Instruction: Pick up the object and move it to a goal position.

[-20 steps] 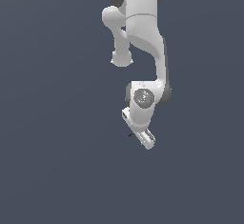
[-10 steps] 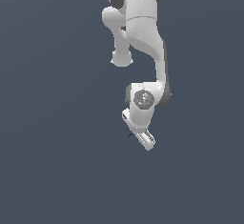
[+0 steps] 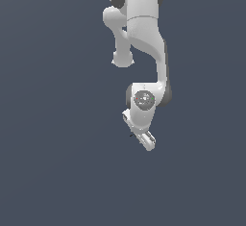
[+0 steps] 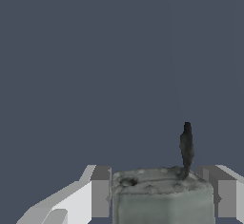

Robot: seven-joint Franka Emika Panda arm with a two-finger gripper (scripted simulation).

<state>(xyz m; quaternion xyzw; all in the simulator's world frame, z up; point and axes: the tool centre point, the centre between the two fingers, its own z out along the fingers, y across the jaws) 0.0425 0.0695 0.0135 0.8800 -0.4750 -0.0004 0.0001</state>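
A: Position noted. The arm [image 3: 144,52] is seen hanging down from twelve o'clock in the exterior view, with the gripper [image 3: 142,137] at its lower end, near frame centre. No table edge or goal marker is made out against the flat dark ground.

B: And the object?

A: In the wrist view the object [image 4: 162,197] is seen seated between the two fingers [image 4: 100,189], a grey blocky body with a thin dark stub [image 4: 186,144] rising from its upper face at about one o'clock of the block. The jaws are closed onto its two sides; contact appears on both flanks, with no gap resolved. In the exterior view only a dark speck is picked out at nine o'clock of the gripper, too small to be confirmed.

B: Handling?

A: It is judged light, being small enough to fit between the fingers, and rigid: the edges are rendered hard and square, and no give under the pinch is shown. The mottled surface is judged not slippery, though that cannot be settled from renders.

B: Grip point?

A: The flat side faces are judged the right hold, as taken. The stub is best left untouched; it looks thin and would offer a poor purchase. Grip depth is cut off by the frame edge and cannot be told.
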